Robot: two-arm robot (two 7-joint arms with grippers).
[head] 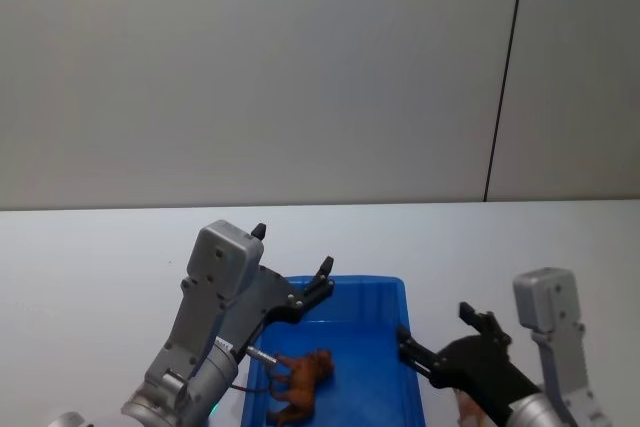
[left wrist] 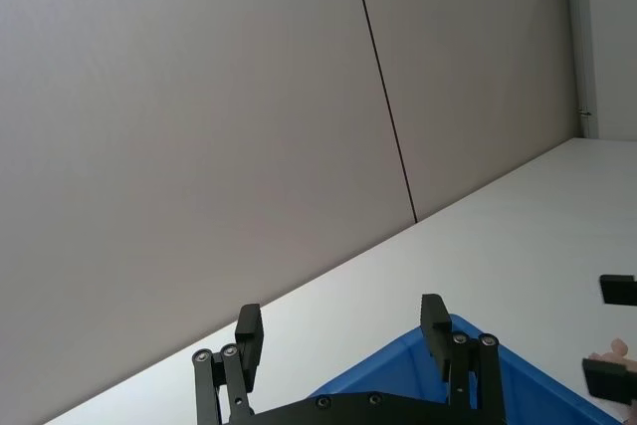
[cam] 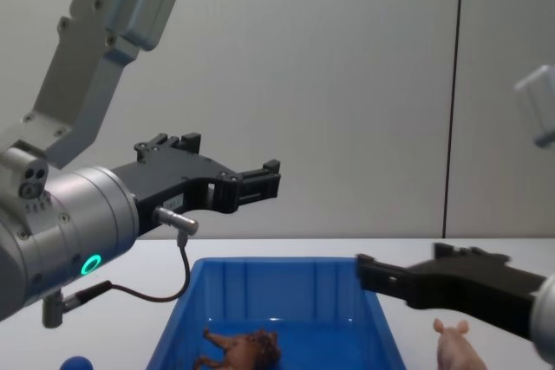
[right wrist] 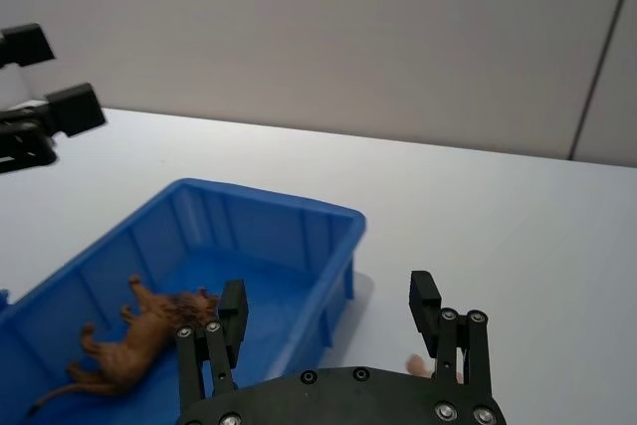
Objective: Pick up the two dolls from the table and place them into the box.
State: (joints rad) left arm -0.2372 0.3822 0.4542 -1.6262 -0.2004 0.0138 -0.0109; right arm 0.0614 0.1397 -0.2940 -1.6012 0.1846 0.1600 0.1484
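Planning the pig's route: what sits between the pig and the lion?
In the chest view, the right wall of the box stands between the pig on the table and the lion inside.

Matte black, screw-dotted metal is forming the left gripper (left wrist: 340, 316) and right gripper (right wrist: 328, 293), while the silver-grey left arm (cam: 69, 214) is carrying a dark cable (cam: 185, 270) and a green ring (cam: 89, 263).
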